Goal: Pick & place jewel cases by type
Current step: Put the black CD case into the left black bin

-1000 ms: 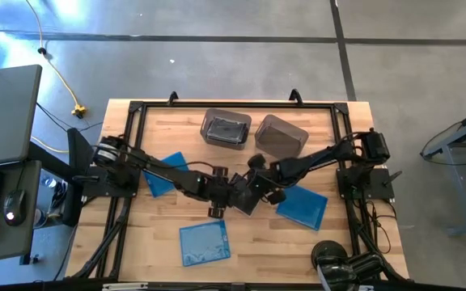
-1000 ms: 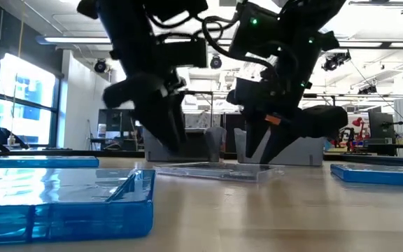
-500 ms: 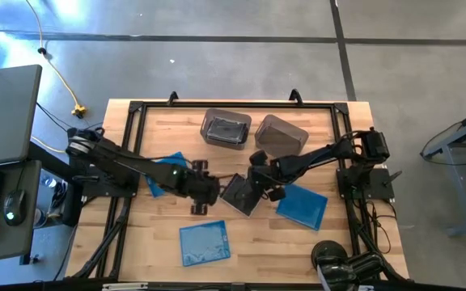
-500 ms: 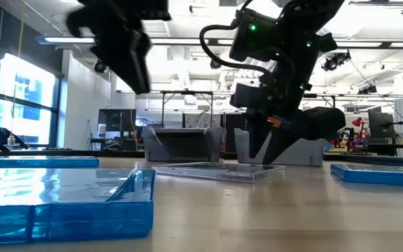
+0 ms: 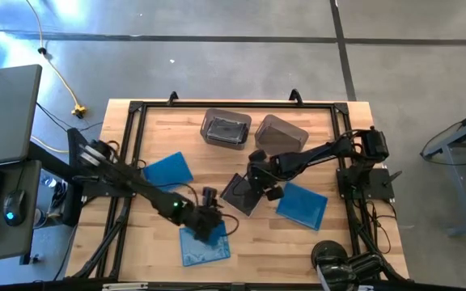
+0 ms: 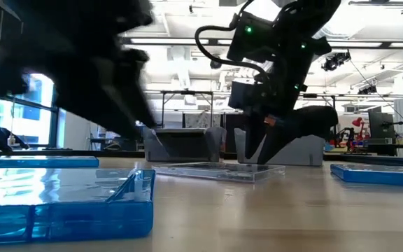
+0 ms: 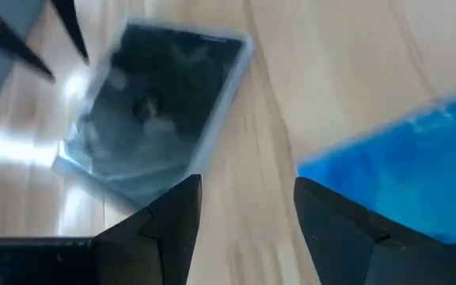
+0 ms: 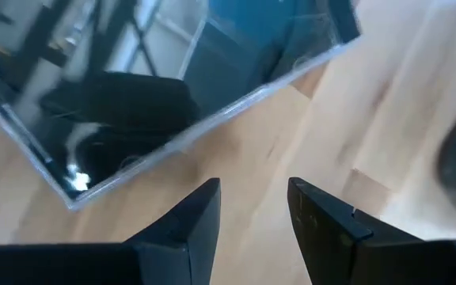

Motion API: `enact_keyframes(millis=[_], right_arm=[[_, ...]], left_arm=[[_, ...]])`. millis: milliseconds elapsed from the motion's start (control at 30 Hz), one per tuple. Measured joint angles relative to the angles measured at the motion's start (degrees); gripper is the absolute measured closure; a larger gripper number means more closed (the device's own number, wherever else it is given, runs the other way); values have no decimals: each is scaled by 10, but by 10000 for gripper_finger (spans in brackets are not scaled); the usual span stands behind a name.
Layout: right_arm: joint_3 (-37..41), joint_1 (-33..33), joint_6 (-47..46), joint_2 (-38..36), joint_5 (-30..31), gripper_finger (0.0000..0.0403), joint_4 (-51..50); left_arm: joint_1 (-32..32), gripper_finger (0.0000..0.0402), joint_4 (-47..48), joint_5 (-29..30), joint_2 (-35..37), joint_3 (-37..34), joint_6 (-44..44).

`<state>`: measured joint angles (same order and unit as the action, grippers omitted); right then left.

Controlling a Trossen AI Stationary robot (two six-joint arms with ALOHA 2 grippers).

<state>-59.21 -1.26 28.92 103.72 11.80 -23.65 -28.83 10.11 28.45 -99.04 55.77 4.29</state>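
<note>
Swinging away from the table's middle since a second ago, the left gripper (image 5: 213, 229) now hovers over the near edge, above the cloud-patterned blue case (image 5: 205, 243), while the right gripper (image 5: 259, 179) stays where it was, beside the dark case (image 5: 242, 194).

Left to right on the wooden table (image 5: 330, 234), the high view counts three blue cases: a plain one (image 5: 168, 171) at the left, the cloud-patterned one near the front edge, and another plain one (image 5: 302, 204) on the right. One dark case lies at the middle between them, flat on the wood and well apart from the bins.

Two grey bins sit side by side at the far edge. The left bin (image 5: 226, 128) holds something dark, possibly another case; its count cannot be told. The right bin (image 5: 281, 134) shows nothing clearly inside.

The left wrist view shows its two fingers (image 7: 165, 229) apart with bare wood between them, holding nothing, a dark case (image 7: 158, 111) ahead and a blue case (image 7: 402, 178) to one side. The right wrist view shows that arm's fingers (image 8: 188, 218) likewise apart and empty, just short of the dark case's (image 8: 172, 79) clear edge.

From table height, the right gripper (image 6: 261, 150) stands over the dark case (image 6: 215, 171), the left arm a dark blur nearer the camera.
</note>
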Motion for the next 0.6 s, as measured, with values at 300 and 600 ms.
enact_keyframes(millis=[300,600], right_arm=[[0,20,-8,0,-33,258,-2],[1,52,-22,0,-78,258,-10]], left_arm=[[43,204,-74,41,-83,14,-92],[68,204,-109,34,-105,22,-153]])
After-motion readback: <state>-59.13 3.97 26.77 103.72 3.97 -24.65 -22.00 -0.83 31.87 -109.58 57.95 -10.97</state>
